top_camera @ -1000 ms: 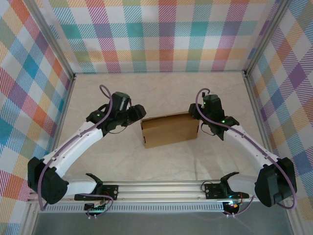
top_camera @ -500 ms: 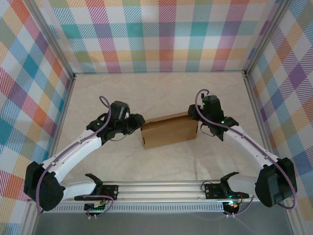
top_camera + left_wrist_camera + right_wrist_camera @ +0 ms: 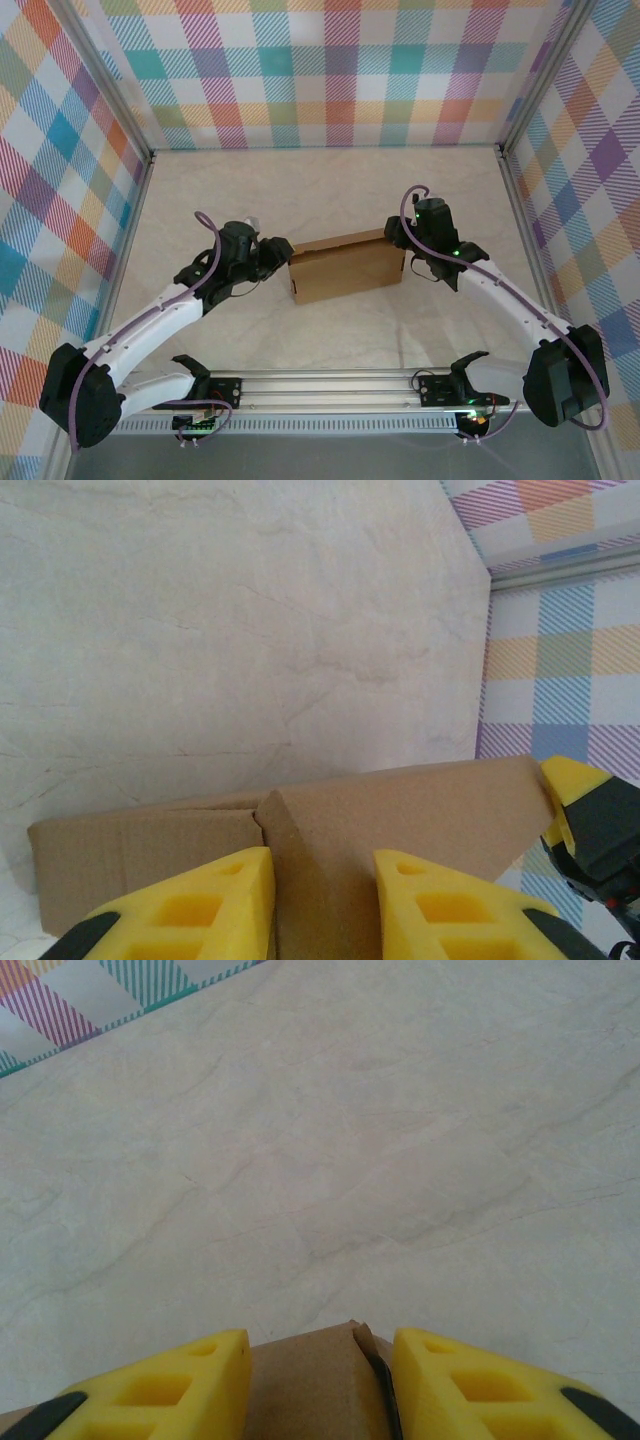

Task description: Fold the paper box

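Left pincer [image 3: 283, 250] and right pincer [image 3: 396, 236] flank the paper box [image 3: 347, 268].

Surface [image 3: 330, 190]: pale cream with a marbled look. You'll see thin grey veins crossing it in the top view, and they show more plainly close up in the left wrist view [image 3: 200, 630] and the right wrist view [image 3: 350, 1110].

One item lies directly on it: the paper box [image 3: 347, 266]. It is plain brown cardboard, not yet fully closed at the top, and stands upright near the middle of the surface. Note its long sides are turned slightly off square to the near edge. In the left wrist view, two cardboard panels meet at a seam on the paper box [image 3: 400, 820].
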